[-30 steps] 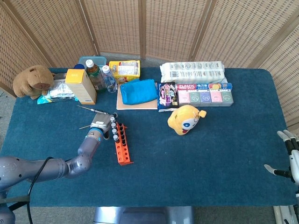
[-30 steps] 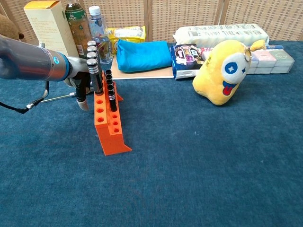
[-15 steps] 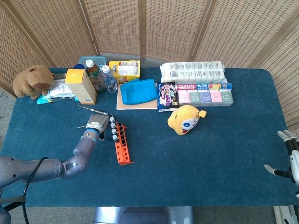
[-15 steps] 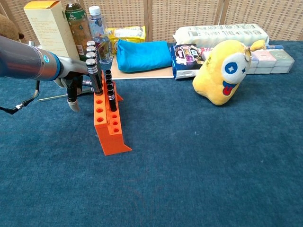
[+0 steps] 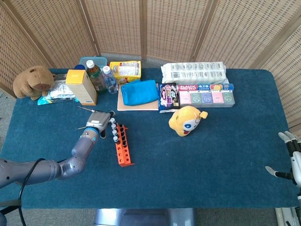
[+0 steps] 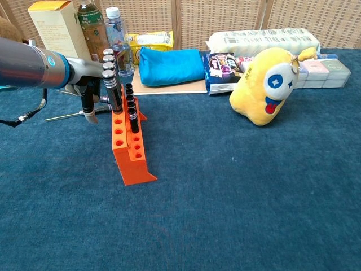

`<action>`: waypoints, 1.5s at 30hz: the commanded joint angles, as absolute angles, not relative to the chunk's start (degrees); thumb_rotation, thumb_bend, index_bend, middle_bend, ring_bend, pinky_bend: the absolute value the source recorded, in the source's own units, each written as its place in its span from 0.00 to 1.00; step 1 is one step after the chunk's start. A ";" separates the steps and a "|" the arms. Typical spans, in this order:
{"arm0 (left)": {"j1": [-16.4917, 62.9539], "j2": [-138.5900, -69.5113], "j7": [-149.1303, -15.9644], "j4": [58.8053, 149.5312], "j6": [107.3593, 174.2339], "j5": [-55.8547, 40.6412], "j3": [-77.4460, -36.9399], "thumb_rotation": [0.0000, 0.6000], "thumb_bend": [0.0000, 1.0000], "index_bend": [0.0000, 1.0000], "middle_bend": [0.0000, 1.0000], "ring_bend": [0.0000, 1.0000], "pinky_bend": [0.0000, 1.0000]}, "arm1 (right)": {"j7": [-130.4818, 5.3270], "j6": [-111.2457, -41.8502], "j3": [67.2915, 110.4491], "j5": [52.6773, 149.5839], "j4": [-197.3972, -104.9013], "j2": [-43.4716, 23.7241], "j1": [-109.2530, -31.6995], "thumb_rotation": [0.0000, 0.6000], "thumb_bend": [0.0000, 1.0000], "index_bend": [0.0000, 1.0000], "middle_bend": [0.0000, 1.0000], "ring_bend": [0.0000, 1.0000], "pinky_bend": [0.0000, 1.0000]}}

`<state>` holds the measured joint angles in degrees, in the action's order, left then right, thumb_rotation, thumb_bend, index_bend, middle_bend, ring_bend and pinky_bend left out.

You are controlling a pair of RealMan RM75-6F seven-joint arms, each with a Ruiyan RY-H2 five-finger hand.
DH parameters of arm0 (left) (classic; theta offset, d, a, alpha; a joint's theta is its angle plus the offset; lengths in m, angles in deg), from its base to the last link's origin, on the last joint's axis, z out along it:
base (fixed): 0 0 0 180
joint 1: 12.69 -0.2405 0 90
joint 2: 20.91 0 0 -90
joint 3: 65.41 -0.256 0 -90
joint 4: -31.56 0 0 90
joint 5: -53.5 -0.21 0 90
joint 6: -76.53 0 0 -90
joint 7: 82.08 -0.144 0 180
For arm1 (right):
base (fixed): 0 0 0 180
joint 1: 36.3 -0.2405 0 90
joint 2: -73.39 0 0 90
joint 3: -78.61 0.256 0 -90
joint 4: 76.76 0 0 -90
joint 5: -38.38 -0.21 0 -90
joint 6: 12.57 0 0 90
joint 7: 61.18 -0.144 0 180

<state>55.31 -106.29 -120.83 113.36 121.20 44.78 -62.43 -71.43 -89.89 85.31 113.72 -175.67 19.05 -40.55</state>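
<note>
Left hand [image 5: 95, 125] drew back, fingers apart, empty; orange rack [image 5: 123, 146] just beside.

Silver-grey left arm [image 6: 28, 70], blue ring, black cable, dark-fingered left hand [image 6: 93, 93].

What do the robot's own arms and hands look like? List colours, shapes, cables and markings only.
The left arm is a smooth, rounded grey-silver tube with a thin blue ring near the wrist. A black cable loops beside it. The left hand has a grey metal back and dark fingers with pale tips. The right hand, at the frame edge, shows white fingers with black segments.
</note>
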 commanded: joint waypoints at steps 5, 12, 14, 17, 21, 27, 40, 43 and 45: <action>55.28 -108.29 -121.03 111.46 120.69 44.61 -63.12 1.00 0.19 0.13 1.00 1.00 1.00 | -71.64 -89.96 85.29 113.80 -175.71 19.16 -40.49 1.00 0.00 0.09 0.05 0.01 0.00; 55.56 -108.92 -121.76 110.83 120.90 45.47 -63.58 1.00 0.19 0.13 1.00 1.00 1.00 | -71.87 -89.77 85.31 113.75 -175.58 19.18 -40.57 1.00 0.00 0.09 0.05 0.01 0.00; 55.47 -108.95 -121.84 110.64 120.72 45.96 -63.78 1.00 0.18 0.13 1.00 1.00 1.00 | -71.93 -89.74 85.30 113.75 -175.56 19.18 -40.57 1.00 0.00 0.09 0.05 0.01 0.00; 55.40 -108.84 -121.88 110.64 120.51 46.29 -63.90 1.00 0.19 0.13 1.00 1.00 1.00 | -71.94 -89.81 85.30 113.81 -175.62 19.21 -40.55 1.00 0.00 0.09 0.05 0.01 0.00; 55.46 -108.41 -122.16 111.13 120.25 47.02 -64.18 1.00 0.19 0.13 1.00 1.00 1.00 | -71.96 -89.91 85.27 113.95 -175.70 19.24 -40.53 1.00 0.00 0.09 0.05 0.01 0.00; 55.51 -107.46 -122.09 112.23 120.15 47.64 -64.25 1.00 0.19 0.13 1.00 1.00 1.00 | -71.98 -90.01 85.25 114.02 -175.68 19.21 -40.49 1.00 0.00 0.09 0.05 0.01 0.00; 55.08 -101.50 -120.99 118.90 118.51 50.33 -65.97 1.00 0.19 0.13 1.00 1.00 1.00 | -72.32 -89.93 84.98 114.73 -176.06 19.37 -40.55 1.00 0.00 0.09 0.05 0.01 0.00; 54.91 -99.58 -119.78 120.80 117.39 50.25 -65.99 1.00 0.19 0.13 1.00 1.00 1.00 | -72.19 -90.06 84.94 114.87 -176.17 19.37 -40.53 1.00 0.00 0.09 0.05 0.01 0.00; 54.67 -98.11 -118.84 122.13 117.74 48.82 -65.77 1.00 0.19 0.13 1.00 1.00 1.00 | -72.17 -89.92 84.87 114.89 -176.21 19.34 -40.58 1.00 0.00 0.09 0.05 0.01 0.00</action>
